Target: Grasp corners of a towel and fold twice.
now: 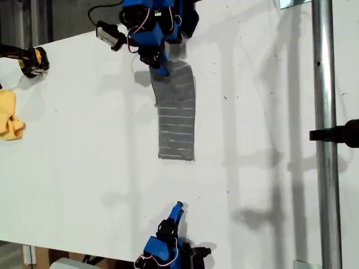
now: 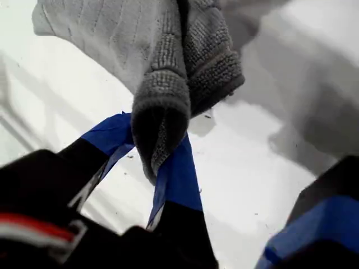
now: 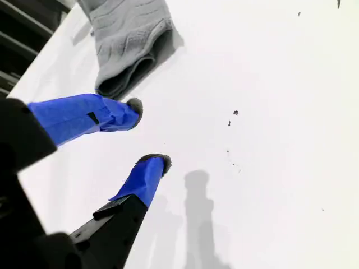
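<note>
The grey striped towel lies as a long narrow folded strip in the middle of the white table. My first gripper at the top of the exterior view is shut on the strip's far end. In the first wrist view the bunched towel is pinched in my first gripper, slightly off the table. Which corners are in the pinch is hidden. My second gripper at the bottom of the exterior view is open and holds nothing. The second wrist view shows my second gripper short of the towel's near folded end.
A small yellow cloth and a yellow-and-black object sit at the exterior view's left edge. A vertical metal pole with a black clamp crosses the exterior view's right side.
</note>
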`<action>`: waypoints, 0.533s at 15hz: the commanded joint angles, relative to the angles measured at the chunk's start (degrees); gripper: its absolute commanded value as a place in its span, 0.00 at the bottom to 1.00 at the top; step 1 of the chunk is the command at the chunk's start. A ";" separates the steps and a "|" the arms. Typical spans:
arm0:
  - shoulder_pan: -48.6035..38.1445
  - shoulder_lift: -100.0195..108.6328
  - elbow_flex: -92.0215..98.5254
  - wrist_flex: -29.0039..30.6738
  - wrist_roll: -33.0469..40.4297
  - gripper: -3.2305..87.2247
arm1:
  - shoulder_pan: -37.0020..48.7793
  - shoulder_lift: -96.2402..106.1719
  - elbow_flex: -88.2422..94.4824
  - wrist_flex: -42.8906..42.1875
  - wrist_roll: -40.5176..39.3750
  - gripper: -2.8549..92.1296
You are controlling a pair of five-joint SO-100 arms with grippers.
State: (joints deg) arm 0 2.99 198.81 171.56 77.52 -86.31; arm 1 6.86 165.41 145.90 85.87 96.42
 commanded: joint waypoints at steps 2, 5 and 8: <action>0.53 0.44 -2.90 0.35 0.35 0.19 | 1.14 2.29 0.00 -3.16 -1.58 0.03; 0.18 0.44 -2.90 0.35 0.62 0.19 | 0.88 -36.47 -18.37 -26.72 -11.51 0.03; 0.53 0.44 -2.99 0.44 0.09 0.19 | 0.53 -62.49 -40.87 -32.96 -18.90 0.03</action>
State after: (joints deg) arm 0 2.99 198.81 171.56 77.52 -86.13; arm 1 7.65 112.50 117.69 55.02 80.07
